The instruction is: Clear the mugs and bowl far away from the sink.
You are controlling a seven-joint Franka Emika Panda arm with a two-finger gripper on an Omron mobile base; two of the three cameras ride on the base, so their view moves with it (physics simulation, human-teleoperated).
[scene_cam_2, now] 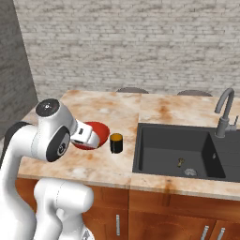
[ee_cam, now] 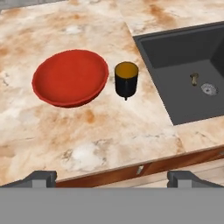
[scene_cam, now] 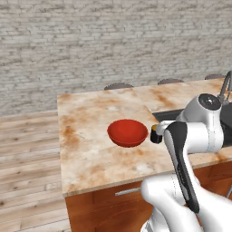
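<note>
A wide, glossy red bowl (scene_cam: 128, 132) (scene_cam_2: 100, 130) (ee_cam: 70, 78) rests on the marble counter (scene_cam: 90, 113). Just to its right stands a black mug (scene_cam: 155, 134) (scene_cam_2: 116, 143) (ee_cam: 126, 78) with a yellow-orange inside, upright, between the bowl and the sink (scene_cam: 164, 115) (scene_cam_2: 159, 145) (ee_cam: 175, 48). My gripper (ee_cam: 113, 178) hovers open above the counter's front edge, short of both, with nothing between its fingertips (ee_cam: 41, 177). In the right base view my hand (scene_cam_2: 86, 133) covers the bowl's left part.
A curved grey faucet (scene_cam_2: 224, 110) (scene_cam: 225, 86) rises behind the dark basin. The counter's left end (scene_cam: 61, 136) drops off to a wooden floor. Stool tops (scene_cam: 118, 85) show past the far edge. Bare marble lies left of and behind the bowl.
</note>
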